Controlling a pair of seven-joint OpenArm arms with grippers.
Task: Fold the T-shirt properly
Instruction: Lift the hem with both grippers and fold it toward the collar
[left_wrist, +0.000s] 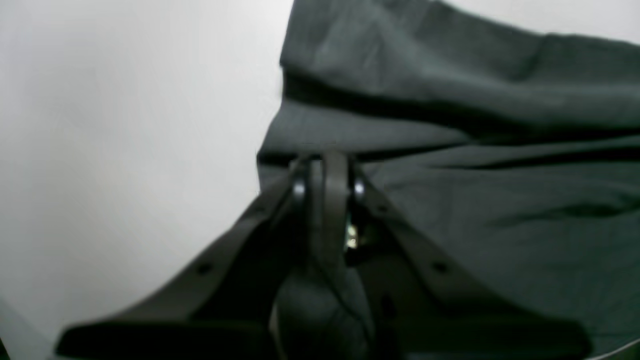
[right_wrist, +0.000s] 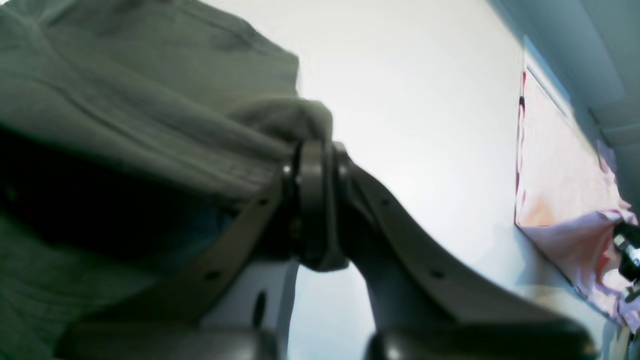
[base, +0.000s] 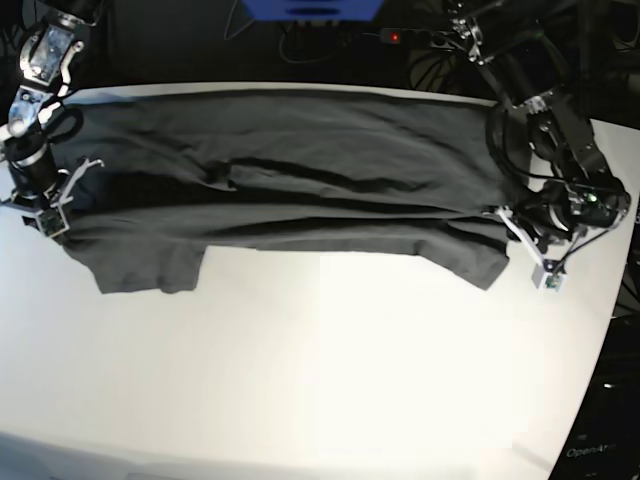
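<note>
The dark charcoal T-shirt (base: 300, 170) lies stretched sideways across the back of the white table (base: 300, 360), with a lengthwise fold and its sleeves pointing toward the front. My left gripper (base: 503, 212) is at the cloth's right end. In the left wrist view the left gripper (left_wrist: 327, 162) is shut, pinching the edge of the T-shirt (left_wrist: 475, 210). My right gripper (base: 70, 192) is at the cloth's left end. In the right wrist view the right gripper (right_wrist: 316, 150) is shut on a bunched fold of the T-shirt (right_wrist: 125, 100).
Bare white tabletop spreads in front of the shirt. The table's right edge (base: 612, 300) curves close to the left arm. Dark cables and a blue object (base: 310, 8) lie behind the table. A pinkish sheet (right_wrist: 560, 200) shows beyond the table in the right wrist view.
</note>
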